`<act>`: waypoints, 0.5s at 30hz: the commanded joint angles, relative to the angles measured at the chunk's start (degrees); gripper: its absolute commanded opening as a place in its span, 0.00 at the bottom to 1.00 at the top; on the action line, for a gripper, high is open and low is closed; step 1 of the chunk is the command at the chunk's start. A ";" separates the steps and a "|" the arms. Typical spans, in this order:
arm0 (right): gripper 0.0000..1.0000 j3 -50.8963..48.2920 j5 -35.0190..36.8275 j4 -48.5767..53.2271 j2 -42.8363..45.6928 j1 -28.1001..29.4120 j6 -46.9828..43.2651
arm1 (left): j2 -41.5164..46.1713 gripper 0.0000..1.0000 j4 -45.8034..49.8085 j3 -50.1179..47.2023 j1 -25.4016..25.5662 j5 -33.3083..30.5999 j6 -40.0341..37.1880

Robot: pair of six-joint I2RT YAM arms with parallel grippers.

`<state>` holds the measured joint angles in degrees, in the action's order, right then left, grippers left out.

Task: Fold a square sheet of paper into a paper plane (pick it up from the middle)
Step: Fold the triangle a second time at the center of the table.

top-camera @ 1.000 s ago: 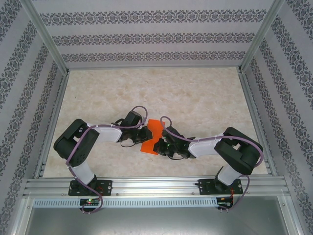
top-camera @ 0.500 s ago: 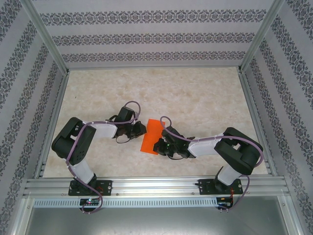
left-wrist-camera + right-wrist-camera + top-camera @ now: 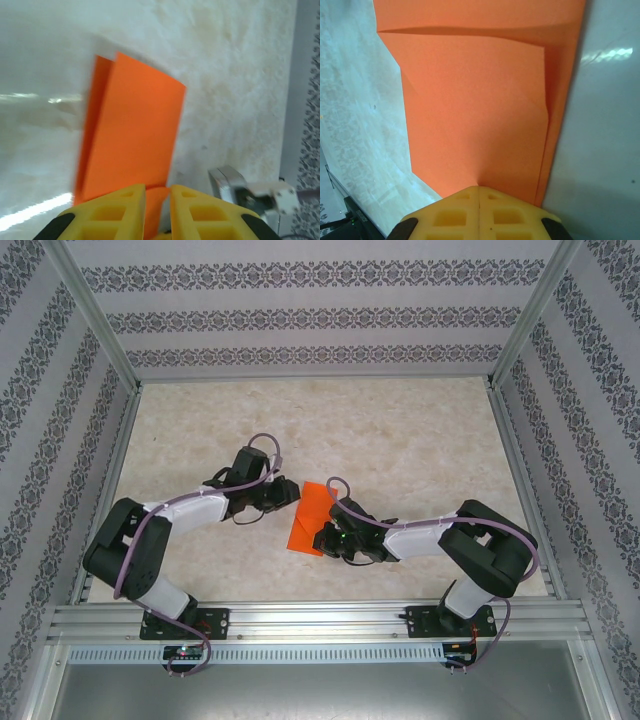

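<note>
The square sheet of paper [image 3: 308,514] is bright orange and lies folded over on itself near the middle of the table, with one layer offset from the other. My right gripper [image 3: 323,537] is at its near right edge. In the right wrist view the yellow fingertips of my right gripper [image 3: 479,189] meet on the paper [image 3: 475,110], which puckers at the pinch. My left gripper [image 3: 294,492] is at the sheet's far left corner. Seen from the left wrist, the fingers of my left gripper [image 3: 157,187] stand a narrow gap apart, with the paper [image 3: 135,130] showing through it.
The pale marbled table top [image 3: 400,440] is bounded by an aluminium frame [image 3: 320,618] in front and patterned walls [image 3: 300,315] on three sides. Part of the right arm's metal hardware [image 3: 235,182] shows close beside the left fingers.
The left arm has stretched out and its gripper has shifted toward the far side along the paper's left edge, its jaws parting slightly. The right gripper has stayed pinched on the paper.
</note>
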<state>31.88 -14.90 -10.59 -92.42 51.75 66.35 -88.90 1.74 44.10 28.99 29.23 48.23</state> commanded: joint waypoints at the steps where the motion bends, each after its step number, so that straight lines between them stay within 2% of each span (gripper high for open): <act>1: 0.01 -1.69 1.19 9.36 -2.70 1.22 -0.59 | -1.13 0.22 -1.37 -0.97 2.43 3.97 -0.26; 7: 0.01 -1.34 1.27 9.40 -2.68 1.33 -0.60 | -7.26 0.21 -5.33 -1.69 4.75 6.93 0.24; 15: 0.02 -0.86 1.18 9.33 -2.28 1.43 -0.47 | -12.34 0.19 -3.97 -2.79 4.95 1.88 -1.67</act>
<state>32.25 -14.90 -10.09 -92.47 51.77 66.35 -99.42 -1.28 42.09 33.41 33.74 48.21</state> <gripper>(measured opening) 0.050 0.195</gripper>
